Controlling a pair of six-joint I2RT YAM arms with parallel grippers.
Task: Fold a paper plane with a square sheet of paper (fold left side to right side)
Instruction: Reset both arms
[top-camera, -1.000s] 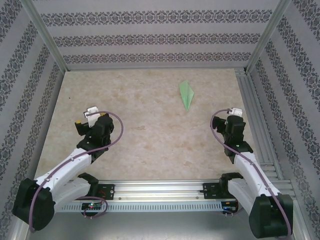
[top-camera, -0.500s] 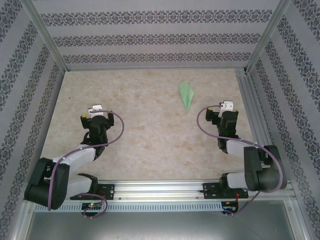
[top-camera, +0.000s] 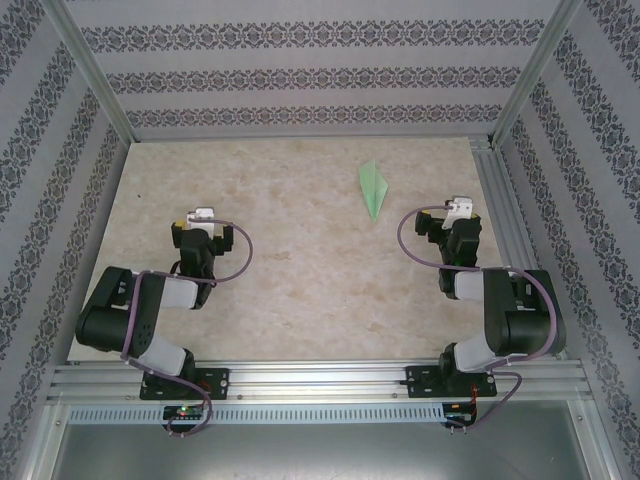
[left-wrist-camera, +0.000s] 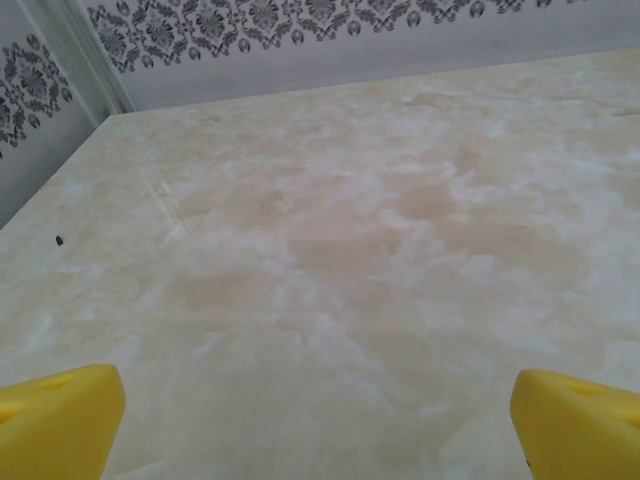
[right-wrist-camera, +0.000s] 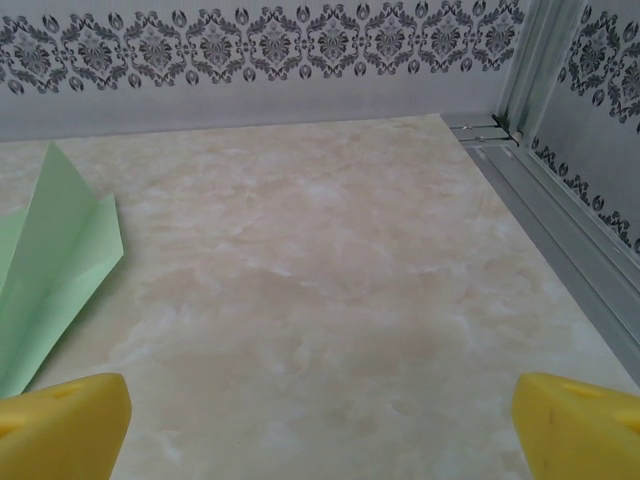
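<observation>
The square sheet of paper lies folded as a slim pale green paper plane (top-camera: 373, 188) on the table, right of centre and towards the back, its point facing the near side. It lies flat and nothing touches it. My right gripper (top-camera: 458, 234) hovers near and to the right of it, open with nothing between its yellow fingertips (right-wrist-camera: 65, 425). In the right wrist view the paper plane (right-wrist-camera: 55, 270) lies at the left edge, ahead of the right gripper (right-wrist-camera: 320, 430). My left gripper (top-camera: 203, 238) sits at the left, far from the paper. In its own wrist view the left gripper (left-wrist-camera: 320, 430) is open over bare table.
Patterned walls (top-camera: 300, 75) enclose the marbled table (top-camera: 290, 260) on three sides. An aluminium rail (top-camera: 505, 215) runs along the right edge, close to the right arm. Both arms are folded back near the base rail (top-camera: 320, 380).
Both arms have moved slightly forward. The left gripper drifted slightly right, the right one slightly left and farther from its base. The paper has not moved.
</observation>
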